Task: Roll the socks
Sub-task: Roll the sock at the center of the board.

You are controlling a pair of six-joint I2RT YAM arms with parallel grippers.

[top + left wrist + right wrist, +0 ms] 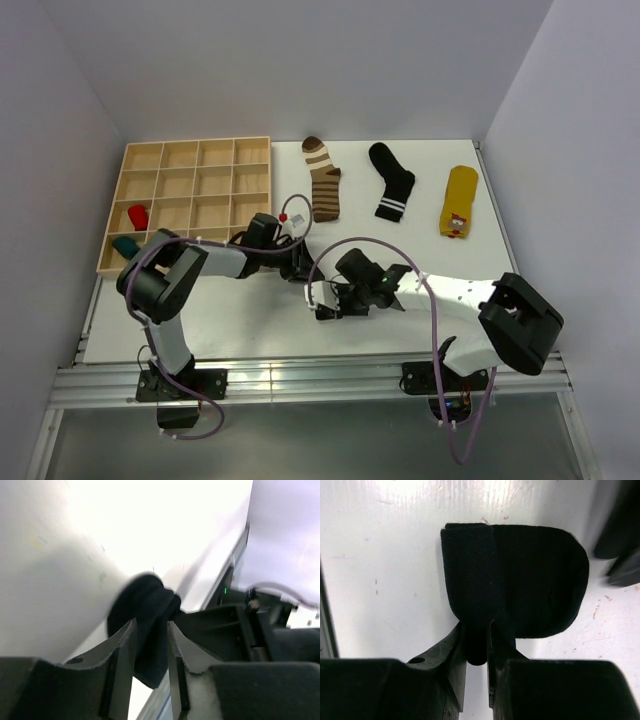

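The right gripper (476, 630) is clamped narrowly on a folded edge of the plain black sock (535, 580), which lies flat on the white table (225, 325) near the middle of its near side, between the two arms. The left gripper (150, 630) reaches in from the left, its jaws a little apart with a bunched part of the same sock just beyond their tips. That view is blurred, but they are not pinching the fabric.

Along the far side lie the brown-and-cream striped sock (323, 180), the black sock with white cuff stripes (392, 183) to its right, and the yellow sock (459, 200) further right, all apart from each other. A wooden tray (197, 143) of compartments sits at the far left, holding a red item (137, 216) and a teal item (124, 245) in its nearer left compartments.
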